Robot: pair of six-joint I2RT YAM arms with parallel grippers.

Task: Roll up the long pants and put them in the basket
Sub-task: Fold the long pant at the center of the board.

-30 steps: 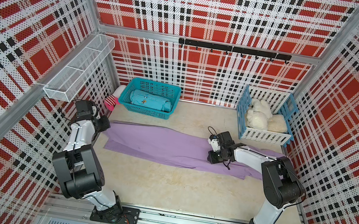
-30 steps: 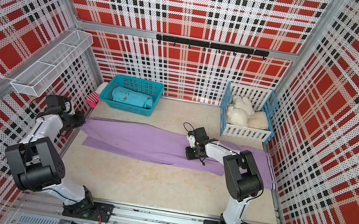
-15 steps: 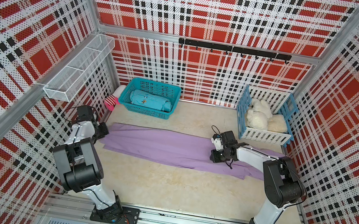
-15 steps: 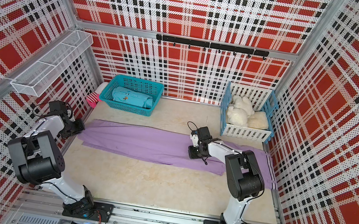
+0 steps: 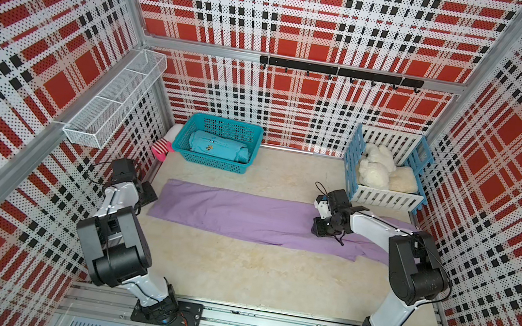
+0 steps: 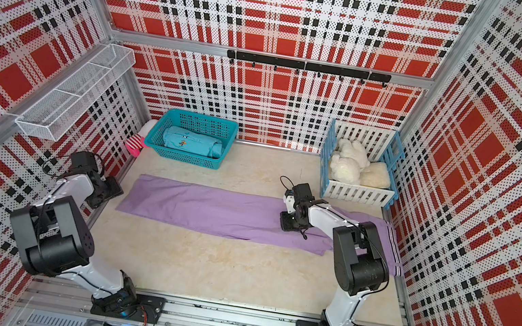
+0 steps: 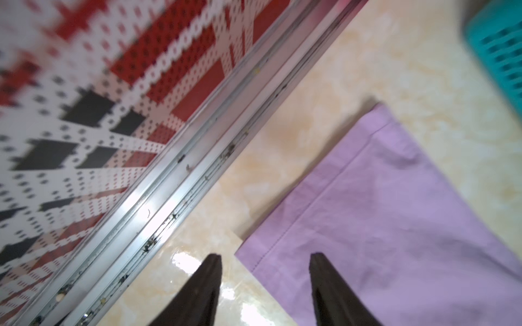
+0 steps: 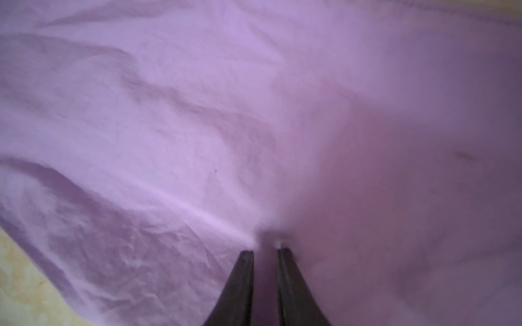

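The long pants [image 5: 243, 215] [image 6: 208, 210] lie flat and stretched across the floor in both top views, lilac, with the striped waistband [image 6: 393, 250] at the right end. My left gripper [image 5: 148, 193] [image 7: 264, 256] stands open at the leg end. One of its fingers [image 7: 209, 285] is over bare floor, its mate over the cloth, and the hem corner [image 7: 245, 254] lies between them. My right gripper [image 5: 320, 229] [image 8: 264, 249] is low on the pants near the waist end, jaws nearly together with no cloth gripped between them.
A teal basket [image 5: 227, 121] with a teal-blue rolled garment [image 5: 219, 146] stands at the back left, with a pink striped sock [image 5: 161, 149] beside it. A white-and-blue crate [image 5: 386, 197] of plush toys is at the back right. The left wall's metal rail [image 7: 197, 158] runs close to my left gripper.
My left gripper has opened and let go of the leg hem, after moving down along the left wall. The pants now lie straighter. My right gripper shifted slightly right.
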